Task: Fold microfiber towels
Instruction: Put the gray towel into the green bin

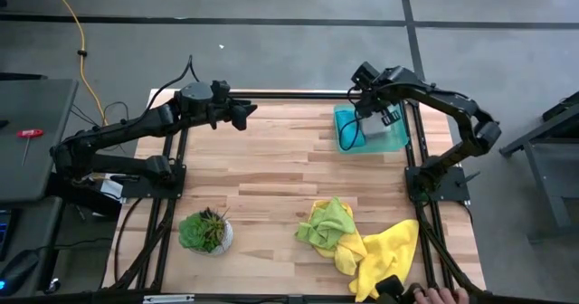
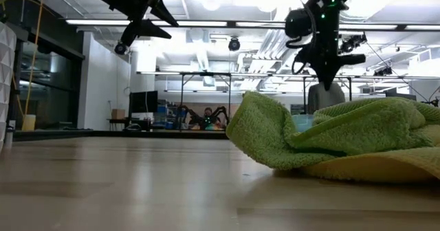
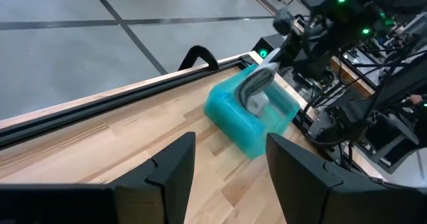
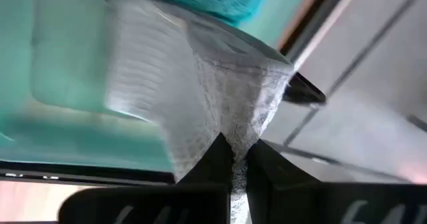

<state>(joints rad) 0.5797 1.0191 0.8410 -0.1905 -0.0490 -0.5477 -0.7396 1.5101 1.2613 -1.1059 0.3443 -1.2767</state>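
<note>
At the table's far right, my right gripper is shut on a pale grey-white towel. That towel hangs down beside a folded teal towel. The teal towel lies on the green tray. My left gripper hovers open above the far left of the table, pointing at the teal towel with nothing between its fingers. A crumpled lime green towel lies partly on a yellow towel at the near right. My right gripper pinches a bunched fold of the grey-white towel between its two fingers. The fingers point steeply down from above. The towel hangs slack below them and spreads out. Its lower end is over the green tray.
A small potted plant stands at the near left. A person's hand shows at the near right edge beside the yellow towel. Bare wood lies between the arms in the table's middle. Black frame rails run along the table's edges.
</note>
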